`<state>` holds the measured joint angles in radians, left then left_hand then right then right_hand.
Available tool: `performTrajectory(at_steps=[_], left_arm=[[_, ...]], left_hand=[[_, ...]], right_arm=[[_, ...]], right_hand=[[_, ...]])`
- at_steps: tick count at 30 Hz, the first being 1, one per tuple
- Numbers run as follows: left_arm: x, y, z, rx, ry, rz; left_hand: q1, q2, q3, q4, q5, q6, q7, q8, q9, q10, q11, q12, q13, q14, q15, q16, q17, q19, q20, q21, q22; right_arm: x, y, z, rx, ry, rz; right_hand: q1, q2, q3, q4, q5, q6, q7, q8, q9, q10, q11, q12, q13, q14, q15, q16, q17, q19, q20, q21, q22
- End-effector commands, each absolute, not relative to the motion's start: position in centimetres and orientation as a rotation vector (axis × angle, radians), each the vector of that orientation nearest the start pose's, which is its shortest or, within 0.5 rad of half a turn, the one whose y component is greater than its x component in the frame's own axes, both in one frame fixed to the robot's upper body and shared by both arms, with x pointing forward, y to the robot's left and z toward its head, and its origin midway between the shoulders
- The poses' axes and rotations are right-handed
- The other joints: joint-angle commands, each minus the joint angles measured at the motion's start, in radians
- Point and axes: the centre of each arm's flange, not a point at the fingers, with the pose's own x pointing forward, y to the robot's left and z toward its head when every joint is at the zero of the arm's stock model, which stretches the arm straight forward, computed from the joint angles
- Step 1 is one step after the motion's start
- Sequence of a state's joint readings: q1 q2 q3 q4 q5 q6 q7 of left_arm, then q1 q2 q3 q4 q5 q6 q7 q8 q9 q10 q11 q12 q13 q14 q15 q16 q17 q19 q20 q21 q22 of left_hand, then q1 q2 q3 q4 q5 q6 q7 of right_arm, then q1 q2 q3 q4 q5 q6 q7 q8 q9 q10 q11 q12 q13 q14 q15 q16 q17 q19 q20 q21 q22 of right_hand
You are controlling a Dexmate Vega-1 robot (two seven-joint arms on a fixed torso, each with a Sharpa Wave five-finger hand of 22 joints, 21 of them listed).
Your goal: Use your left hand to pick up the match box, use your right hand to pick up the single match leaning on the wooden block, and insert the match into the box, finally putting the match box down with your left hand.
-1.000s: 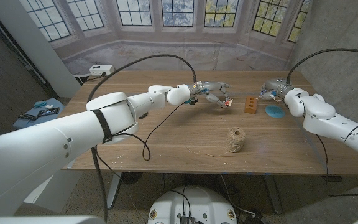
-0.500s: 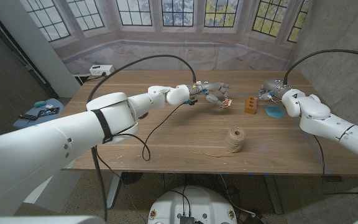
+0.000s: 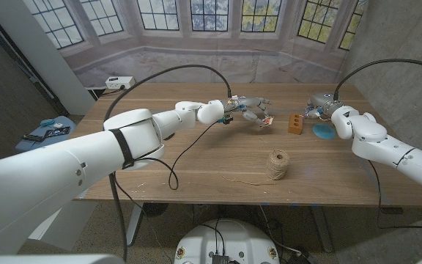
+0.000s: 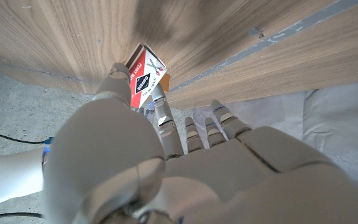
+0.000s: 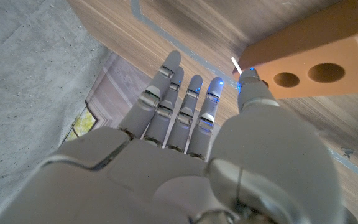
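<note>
While the left hand (image 3: 253, 108) pinched the one box (image 3: 268, 120) above the worktop (image 3: 196, 158), the right hand (image 3: 322, 103) hovered open by the single block (image 3: 295, 122). One match (image 5: 235, 65) leaned there — light, thin, likely brittle — best pinched mid-stick. One twine ball (image 3: 275, 164) sat nearer.

The left hand (image 3: 251, 108), arm stretched far forward, pinches a small red-and-white cardboard match box (image 4: 144, 75). The right hand (image 3: 319, 103) reaches forward with fingers extended together, holding nothing.
</note>
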<state>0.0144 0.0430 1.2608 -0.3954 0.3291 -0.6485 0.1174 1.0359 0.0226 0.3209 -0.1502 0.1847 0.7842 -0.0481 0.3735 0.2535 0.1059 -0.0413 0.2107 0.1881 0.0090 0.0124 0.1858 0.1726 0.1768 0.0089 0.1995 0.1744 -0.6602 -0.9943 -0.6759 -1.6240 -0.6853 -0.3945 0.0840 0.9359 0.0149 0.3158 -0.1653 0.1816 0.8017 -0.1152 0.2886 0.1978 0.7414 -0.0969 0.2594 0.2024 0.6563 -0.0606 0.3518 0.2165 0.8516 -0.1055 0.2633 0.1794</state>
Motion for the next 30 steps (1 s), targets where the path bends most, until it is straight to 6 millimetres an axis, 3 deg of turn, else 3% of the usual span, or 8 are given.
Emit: performTrajectory(at_steps=[1, 30], left_arm=[[68.66, -1.9, 5.71, 1.419, -0.916, -0.598], [68.55, -2.78, 5.48, 1.415, -0.912, -0.596]], left_hand=[[0.002, 0.009, -0.004, 0.0, -0.003, 0.006, 0.001, 0.005, 0.002, 0.01, -0.003, -0.001, 0.006, 0.009, 0.004, -0.002, 0.002, 0.001, 0.003, 0.0, 0.004], [0.005, 0.012, -0.008, 0.0, -0.004, 0.007, 0.002, 0.006, 0.003, 0.01, -0.003, -0.002, 0.006, 0.012, 0.005, -0.002, 0.002, 0.001, 0.004, 0.0, 0.004]], right_arm=[[63.62, -37.28, 3.54, -1.747, -0.249, -0.311], [63.97, -38.2, 2.62, -1.76, -0.243, -0.305]], right_hand=[[0.017, -0.002, -0.006, -0.002, 0.005, 0.013, -0.001, 0.004, 0.002, 0.013, -0.001, 0.007, 0.003, 0.012, -0.158, 0.007, 0.003, 0.011, -0.029, 0.005, 0.003], [0.038, 0.0, -0.014, 0.001, 0.006, 0.03, -0.005, 0.002, 0.003, 0.026, -0.008, 0.003, 0.003, 0.026, -0.159, 0.013, 0.007, 0.021, -0.034, 0.008, 0.004]])
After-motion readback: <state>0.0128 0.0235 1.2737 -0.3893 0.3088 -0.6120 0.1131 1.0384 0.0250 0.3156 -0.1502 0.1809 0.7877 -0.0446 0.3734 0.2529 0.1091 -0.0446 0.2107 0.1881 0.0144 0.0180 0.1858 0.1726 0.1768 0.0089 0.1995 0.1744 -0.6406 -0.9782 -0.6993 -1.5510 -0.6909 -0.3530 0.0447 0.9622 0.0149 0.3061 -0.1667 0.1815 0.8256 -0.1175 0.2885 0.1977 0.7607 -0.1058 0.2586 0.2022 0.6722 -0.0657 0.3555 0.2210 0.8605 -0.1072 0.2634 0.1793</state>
